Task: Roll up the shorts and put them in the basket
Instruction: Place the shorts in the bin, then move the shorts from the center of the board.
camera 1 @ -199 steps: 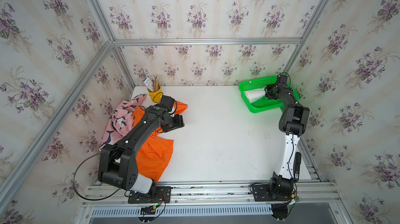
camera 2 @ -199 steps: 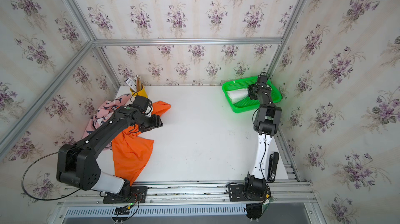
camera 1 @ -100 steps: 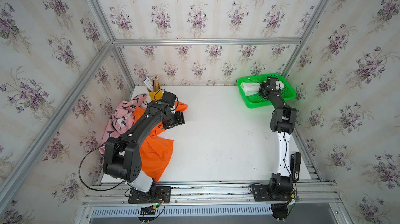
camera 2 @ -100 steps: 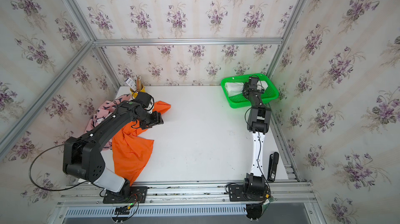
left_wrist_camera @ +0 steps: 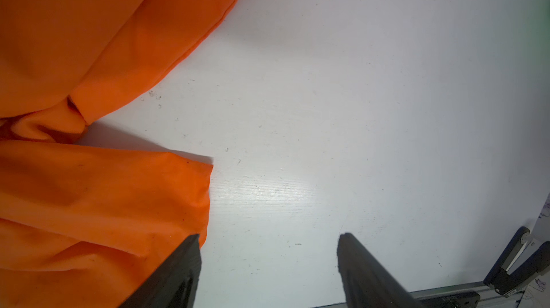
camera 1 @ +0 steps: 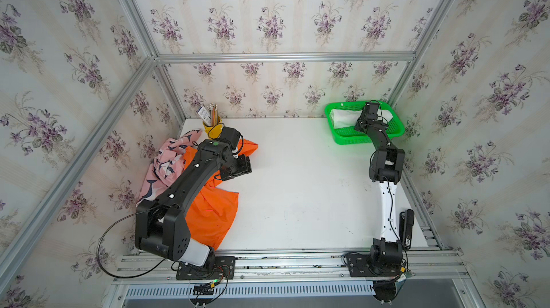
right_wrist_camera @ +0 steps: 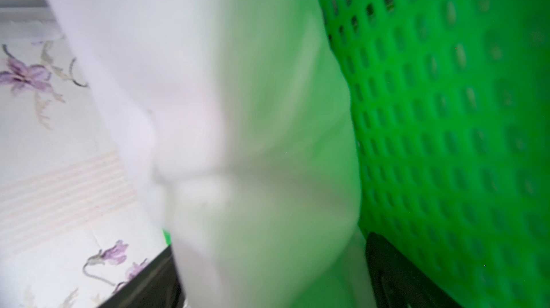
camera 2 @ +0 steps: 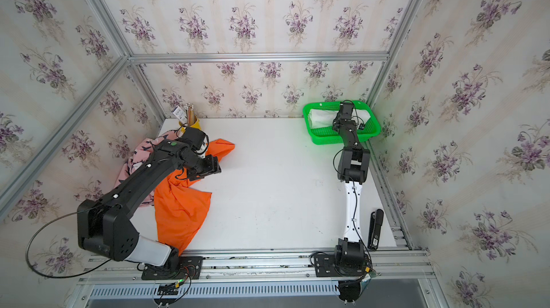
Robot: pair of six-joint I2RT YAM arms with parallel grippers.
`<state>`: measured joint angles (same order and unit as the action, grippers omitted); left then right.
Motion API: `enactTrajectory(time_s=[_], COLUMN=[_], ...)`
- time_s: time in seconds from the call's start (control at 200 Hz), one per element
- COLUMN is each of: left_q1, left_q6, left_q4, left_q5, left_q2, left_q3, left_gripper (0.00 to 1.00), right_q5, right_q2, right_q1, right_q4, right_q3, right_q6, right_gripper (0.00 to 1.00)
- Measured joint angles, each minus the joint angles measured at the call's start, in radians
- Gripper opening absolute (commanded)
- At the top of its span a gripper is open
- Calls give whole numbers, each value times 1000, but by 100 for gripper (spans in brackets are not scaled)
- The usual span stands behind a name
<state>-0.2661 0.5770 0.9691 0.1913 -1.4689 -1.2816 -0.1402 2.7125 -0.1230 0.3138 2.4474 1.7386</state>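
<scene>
Right arm (camera 1: 386,202) straightened into basket (camera 1: 342,140) | wrist-only: right tool (right_wrist_camera: 270,244) splayed round white shorts (right_wrist_camera: 208,83) | left tool (left_wrist_camera: 268,236) open

White shorts (camera 2: 323,117) in grn basket (camera 2: 327,140) (far-right corner).

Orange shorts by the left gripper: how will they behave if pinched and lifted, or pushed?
Likely floppy: the orange shorts lie in soft folds, so a one-corner lift would probably drape and trail. Probably light, thin cloth: the edge lies nearly flat on the table. A push from the open left gripper would likely bunch it rather than slide it whole.
</scene>
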Motion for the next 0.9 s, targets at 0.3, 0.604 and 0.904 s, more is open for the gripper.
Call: enactTrajectory(time_s=[0.3, 0.604, 0.904], left_q1=[39, 134, 151], left_q6=[-22, -96, -152], left_q4=[34, 19, 2], left_q5=[-63, -179, -401], left_q2=[37, -190, -552], left_q3=[26, -50, -327], left_gripper=[82, 85, 74], right_q5=[76, 160, 320], right_q2=[-325, -557, -826], right_q1=[-35, 31, 214], right_q4=[169, 171, 90], right_q3=[-308, -373, -722], right_q6=[0, -425, -979], right_gripper=[98, 89, 83])
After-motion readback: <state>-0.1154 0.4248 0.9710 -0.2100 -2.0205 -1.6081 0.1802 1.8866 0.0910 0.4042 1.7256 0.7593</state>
